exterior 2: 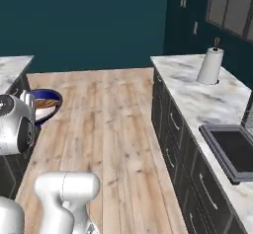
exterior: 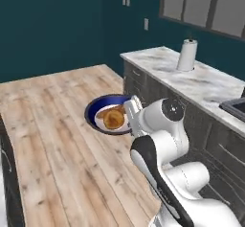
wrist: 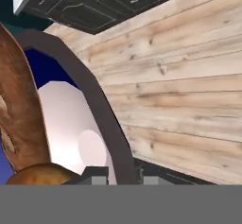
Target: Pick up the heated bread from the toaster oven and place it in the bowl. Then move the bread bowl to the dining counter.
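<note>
My claw (wrist: pixel 122 175) sits at the rim of the bowl (exterior: pixel 98 107), one fingertip (wrist: pixel 96 175) inside the rim and the other outside it, pinching the dark blue edge between them. The bowl hangs in the air over the wooden floor (exterior: pixel 57 125), carried at the end of my white arm (exterior: pixel 160 140), with no counter beneath it. Inside, on the white bottom, lies the round golden bun (exterior: pixel 114 119), and beside it a long brown bread stick (wrist: pixel 21 109) leans up along the wall of the bowl. From the right-hand camera the bowl shows at the left, just past my wrist. The floor ahead is wide and bare, running to the teal wall (exterior: pixel 48 25) at the far end. Along the right runs a marble counter (exterior 2: pixel 197 97) over dark cabinets (exterior 2: pixel 173 124), its near edge straight, with a paper towel roll (exterior 2: pixel 210 66) standing far along it and a dark sink (exterior 2: pixel 232 151) nearer.
</note>
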